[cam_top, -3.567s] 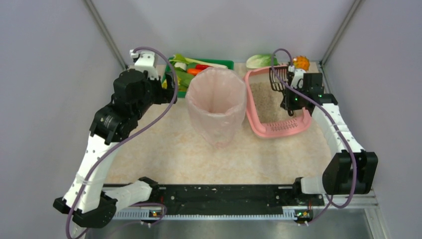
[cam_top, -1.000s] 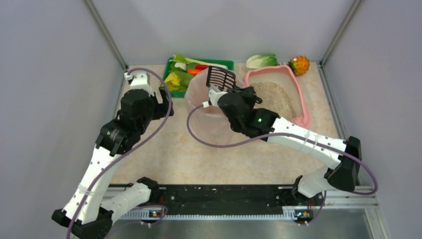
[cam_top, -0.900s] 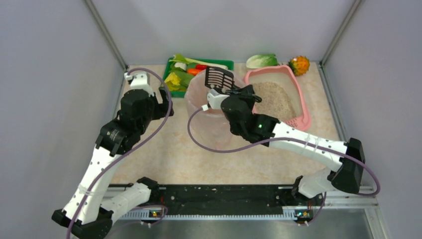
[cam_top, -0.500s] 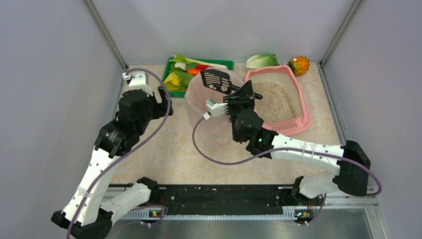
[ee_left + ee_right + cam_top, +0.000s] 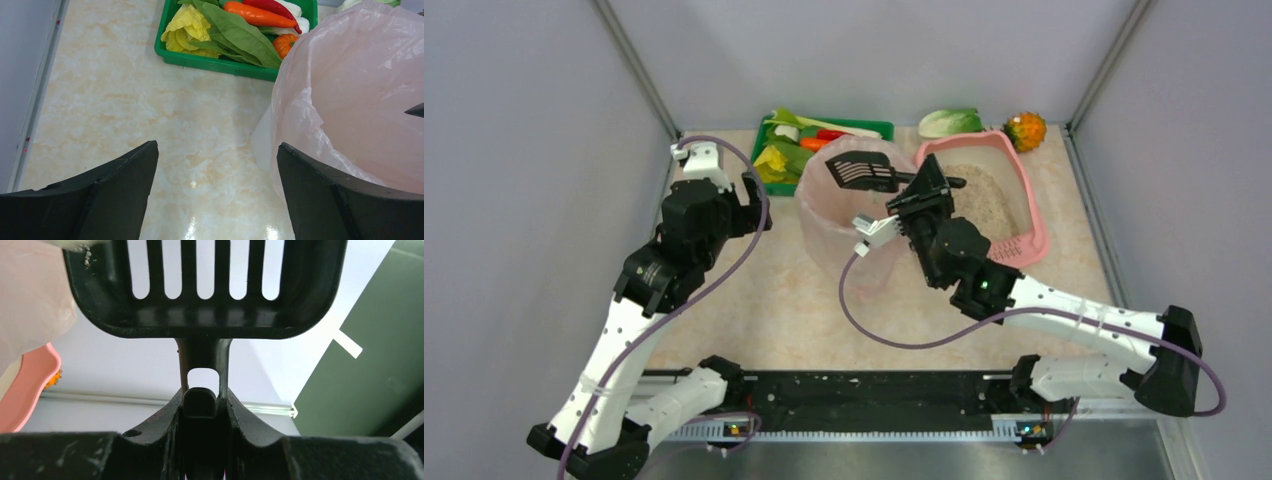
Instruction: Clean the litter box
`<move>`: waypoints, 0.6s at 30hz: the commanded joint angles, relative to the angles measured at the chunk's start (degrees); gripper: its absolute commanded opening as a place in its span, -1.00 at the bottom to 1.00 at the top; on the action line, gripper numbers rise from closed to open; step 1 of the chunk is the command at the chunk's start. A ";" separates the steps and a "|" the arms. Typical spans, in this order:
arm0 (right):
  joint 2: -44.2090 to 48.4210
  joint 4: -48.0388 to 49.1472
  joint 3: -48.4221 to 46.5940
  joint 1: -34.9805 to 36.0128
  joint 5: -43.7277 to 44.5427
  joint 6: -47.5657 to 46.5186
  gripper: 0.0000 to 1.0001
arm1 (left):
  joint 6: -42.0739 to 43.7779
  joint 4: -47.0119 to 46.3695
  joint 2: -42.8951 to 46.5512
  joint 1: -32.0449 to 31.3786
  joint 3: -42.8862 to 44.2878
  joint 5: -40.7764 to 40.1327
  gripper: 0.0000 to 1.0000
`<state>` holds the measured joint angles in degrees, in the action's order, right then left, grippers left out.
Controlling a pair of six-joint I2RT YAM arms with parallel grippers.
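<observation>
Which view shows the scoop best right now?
Top external: the whole scoop shows, over the bin, held by the right gripper. Right wrist shows only its slotted base and handle close up; left wrist, just a dark tip.

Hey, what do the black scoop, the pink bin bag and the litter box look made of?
Scoop: likely hard molded plastic, black, slightly glossy, with clean-cut slots.
Bin bag: thin translucent plastic film; it wrinkles and creases.
Litter box: probably rigid pink plastic, smooth molded rim, rounded corners.
</observation>
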<state>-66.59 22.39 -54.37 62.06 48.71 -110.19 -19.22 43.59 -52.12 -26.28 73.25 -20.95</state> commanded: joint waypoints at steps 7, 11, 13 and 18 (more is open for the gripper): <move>-1.07 -17.02 -8.23 -5.57 -7.91 -2.10 -1.00 | 1.16 -2.83 0.73 0.20 -0.13 -0.02 0.87; -2.45 -12.16 -10.32 -5.67 -7.96 -4.57 -1.00 | 1.04 -2.68 1.85 0.21 -0.85 -0.40 0.88; -2.98 -11.60 -10.99 -5.70 -8.38 -4.03 -1.00 | 0.96 -2.72 2.37 0.21 -1.15 -0.35 0.87; -3.80 -18.32 -15.13 -5.71 -5.73 5.16 -1.00 | 0.88 -3.15 3.08 0.19 -0.37 0.65 0.87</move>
<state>-70.17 7.27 -63.55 56.69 41.76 -112.38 -18.52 43.46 -50.30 -26.28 72.25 -20.88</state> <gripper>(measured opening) 0.247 0.938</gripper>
